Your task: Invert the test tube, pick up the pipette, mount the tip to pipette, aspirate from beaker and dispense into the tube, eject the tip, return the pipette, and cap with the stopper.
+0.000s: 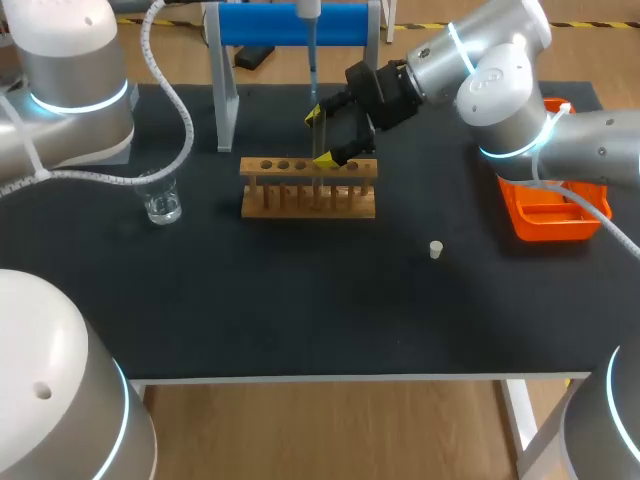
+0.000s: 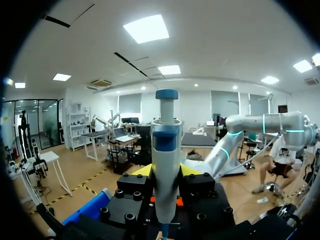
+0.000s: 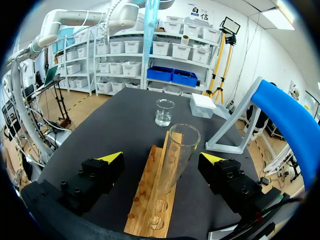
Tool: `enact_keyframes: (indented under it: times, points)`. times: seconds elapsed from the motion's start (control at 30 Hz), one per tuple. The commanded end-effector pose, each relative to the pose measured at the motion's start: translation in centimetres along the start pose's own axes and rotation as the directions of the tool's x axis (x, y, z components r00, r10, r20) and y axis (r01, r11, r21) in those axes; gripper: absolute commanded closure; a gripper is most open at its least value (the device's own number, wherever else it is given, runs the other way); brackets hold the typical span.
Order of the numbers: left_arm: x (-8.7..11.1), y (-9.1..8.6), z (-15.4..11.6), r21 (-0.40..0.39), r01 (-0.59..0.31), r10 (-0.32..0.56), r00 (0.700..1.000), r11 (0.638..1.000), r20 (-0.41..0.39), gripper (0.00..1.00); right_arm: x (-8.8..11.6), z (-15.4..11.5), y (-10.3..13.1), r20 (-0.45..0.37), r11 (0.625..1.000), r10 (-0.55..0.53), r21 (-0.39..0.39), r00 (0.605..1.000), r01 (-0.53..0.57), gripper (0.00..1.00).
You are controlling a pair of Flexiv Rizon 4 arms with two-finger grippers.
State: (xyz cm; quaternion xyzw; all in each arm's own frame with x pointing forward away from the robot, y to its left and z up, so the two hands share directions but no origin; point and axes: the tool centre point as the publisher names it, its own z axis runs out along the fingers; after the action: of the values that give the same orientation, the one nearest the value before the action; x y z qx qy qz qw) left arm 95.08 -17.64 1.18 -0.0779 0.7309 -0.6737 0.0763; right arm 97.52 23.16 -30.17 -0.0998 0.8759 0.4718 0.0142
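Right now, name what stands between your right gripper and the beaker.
The wooden rack, with the test tube in it between the right gripper's open fingers; then bare mat up to the beaker. Right wrist view shows it.

1. The counter (image 1: 300,320) is covered by a black mat that runs almost to its pale front edge.
2. A wooden rack (image 1: 308,200) stands across the rear middle of the counter. It has a row of round holes along its top bar and thin dowels below.
3. Just behind the rack is a stand (image 1: 226,100) with grey, slanted side legs and a blue bar across its top.
4. An orange tray (image 1: 550,215) with low walls sits at the counter's right edge, well apart from the rack.
5. The right wrist view shows a small white box (image 3: 202,105) lying flat on the mat near one foot of the stand.
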Motion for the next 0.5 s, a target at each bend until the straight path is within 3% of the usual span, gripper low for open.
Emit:
enact_keyframes:
  times: [0.03,0.5]
  points:
    - [-0.78,0.24,0.53,0.000,0.001,-0.001,1.000,1.000,-0.009,1.00,0.01,-0.06,-0.03,0.000,1.000,-0.001,0.000,1.000,0.001,0.00]
    - [-1.66,0.78,0.97,0.023,-0.027,0.027,1.000,0.999,-0.009,1.00,0.01,-0.06,-0.03,0.000,1.000,-0.001,0.000,1.000,0.001,0.00]
